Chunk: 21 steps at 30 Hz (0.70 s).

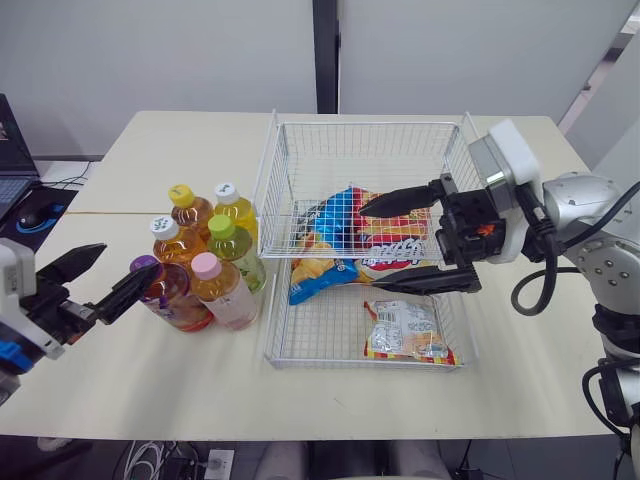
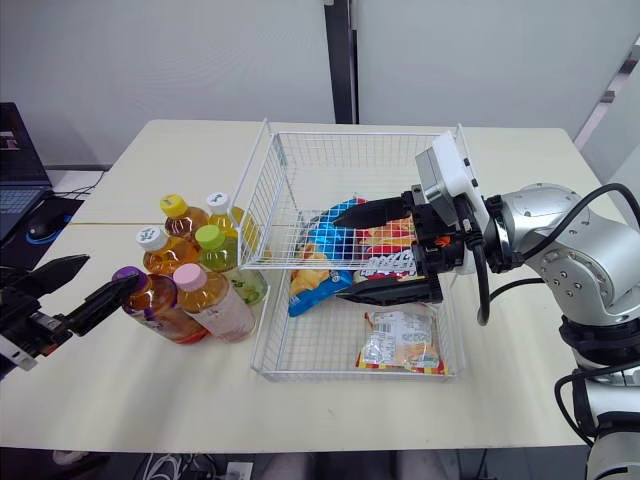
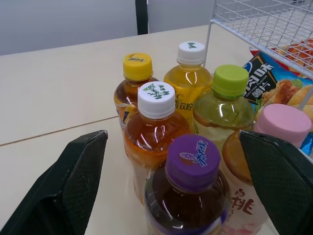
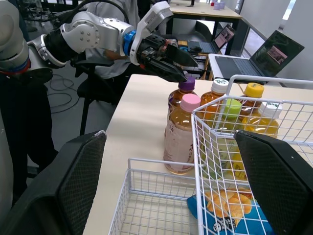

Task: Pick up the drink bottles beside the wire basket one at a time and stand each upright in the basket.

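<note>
Pale beige table (image 1: 150,150). A white wire basket (image 1: 360,124) sits right of the table's middle, running from near the far edge toward the near edge.

Six plastic drink bottles (image 1: 215,290) stand upright in a tight cluster on the table, just beside the basket's left wall, all outside it.
- Farthest back: yellow-capped amber bottle (image 1: 181,196) and white-capped yellow bottle (image 1: 227,192).
- Middle: orange bottle with a green-printed white cap (image 1: 164,229) and green-capped pale green bottle (image 1: 221,227).
- Nearest the near edge: purple-capped dark bottle (image 1: 146,266) and pink-capped peach bottle (image 1: 206,266).

Left gripper (image 1: 128,258): fingers spread wide, holding nothing, well above the table toward its left edge. One fingertip is right at the purple-capped dark bottle's shoulder; contact cannot be told. In the left wrist view the purple cap sits between the two fingers.

Right gripper (image 1: 370,246): fingers apart, empty, held over the basket's interior, tips pointing toward the bottles.

Inside the basket:
- Blue and orange crisp bag (image 1: 335,235) and red and yellow snack bag (image 1: 400,235), lying under the right gripper.
- Small clear packet with a red-yellow edge (image 1: 405,330), flat near the basket's front right corner.

Black laptop (image 1: 12,150) beyond the table's left edge.
</note>
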Each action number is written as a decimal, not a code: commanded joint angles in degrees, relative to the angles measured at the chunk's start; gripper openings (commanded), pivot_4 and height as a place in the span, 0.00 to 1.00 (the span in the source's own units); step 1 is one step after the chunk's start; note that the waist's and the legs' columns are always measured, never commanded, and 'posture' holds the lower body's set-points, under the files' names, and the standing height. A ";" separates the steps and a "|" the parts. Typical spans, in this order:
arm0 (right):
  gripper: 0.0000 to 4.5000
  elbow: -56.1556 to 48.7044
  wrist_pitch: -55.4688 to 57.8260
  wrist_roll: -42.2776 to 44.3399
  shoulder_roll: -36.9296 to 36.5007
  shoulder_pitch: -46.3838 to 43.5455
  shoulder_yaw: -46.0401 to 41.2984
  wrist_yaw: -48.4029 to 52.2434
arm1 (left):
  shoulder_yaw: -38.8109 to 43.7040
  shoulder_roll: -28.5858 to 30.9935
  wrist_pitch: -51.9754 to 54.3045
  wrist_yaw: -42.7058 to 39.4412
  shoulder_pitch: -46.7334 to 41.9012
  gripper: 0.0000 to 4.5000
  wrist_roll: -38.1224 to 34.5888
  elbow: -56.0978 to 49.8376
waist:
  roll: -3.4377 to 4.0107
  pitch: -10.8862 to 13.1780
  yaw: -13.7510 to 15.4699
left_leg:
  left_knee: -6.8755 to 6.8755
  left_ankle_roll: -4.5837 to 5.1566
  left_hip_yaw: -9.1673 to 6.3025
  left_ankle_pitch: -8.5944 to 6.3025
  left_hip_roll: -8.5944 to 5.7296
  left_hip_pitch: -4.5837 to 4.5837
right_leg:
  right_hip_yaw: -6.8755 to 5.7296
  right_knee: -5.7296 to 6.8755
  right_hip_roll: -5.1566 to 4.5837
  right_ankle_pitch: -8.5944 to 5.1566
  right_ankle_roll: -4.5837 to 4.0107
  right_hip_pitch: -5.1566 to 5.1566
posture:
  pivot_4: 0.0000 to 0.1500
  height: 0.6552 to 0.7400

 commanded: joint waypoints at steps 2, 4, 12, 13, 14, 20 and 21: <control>1.00 -1.84 -0.03 0.54 0.22 -0.86 -2.16 -0.78 | -1.24 -0.22 -2.10 0.85 -0.98 0.99 1.77 -0.07 | 0.00 0.00 -0.15 | 0.00 0.00 0.00 0.00 0.00 0.00 | 0.01 0.00 0.00 0.00 0.00 0.00 | 1.00 1.00; 1.00 -1.88 0.06 0.59 0.31 -0.87 -2.26 -0.91 | -2.14 -0.60 -1.87 0.95 -1.29 0.99 1.58 -0.22 | 0.00 0.00 -0.30 | 0.00 0.00 0.00 0.00 0.00 0.00 | 0.00 0.00 0.00 0.00 0.00 0.00 | 1.00 1.00; 1.00 -1.62 0.14 0.77 0.36 -0.94 -2.67 -0.84 | -4.02 -1.38 -2.22 0.91 -1.28 0.91 1.82 -0.03 | 0.00 0.00 -0.44 | 0.00 0.00 -0.01 0.00 0.00 0.00 | 0.00 0.00 0.00 0.00 0.00 0.01 | 1.00 1.00; 1.00 -1.56 0.10 0.74 0.37 -0.95 -2.69 -0.79 | -4.42 -1.39 -2.18 0.67 -1.36 0.87 1.65 0.17 | 0.00 0.00 -0.44 | 0.00 0.00 0.00 0.00 0.00 0.00 | 0.00 0.00 0.00 0.00 0.00 0.01 | 1.00 1.00; 1.00 -1.57 0.08 0.76 0.34 -0.94 -2.74 -0.75 | -4.65 -1.41 -2.13 0.53 -1.36 0.79 1.48 0.23 | 0.00 0.00 -0.44 | 0.00 0.00 -0.01 0.00 0.00 0.00 | 0.00 0.00 0.00 0.00 0.00 0.00 | 1.00 1.00; 1.00 -1.85 0.21 1.09 0.19 -0.78 -3.22 -0.70 | -6.49 -1.46 -2.24 0.68 -2.01 0.40 1.57 1.02 | 0.00 0.00 -0.44 | 0.00 0.00 0.00 0.00 0.00 0.00 | 0.00 0.00 0.00 0.00 0.00 0.01 | 1.00 1.00; 1.00 -1.93 0.24 1.15 0.10 -0.68 -3.36 -0.69 | -6.54 -1.45 -2.40 0.61 -1.79 0.34 1.72 1.05 | 0.00 0.00 -0.44 | 0.00 0.00 -0.01 0.00 0.00 0.00 | -0.01 0.00 0.00 0.00 0.00 0.01 | 1.00 1.00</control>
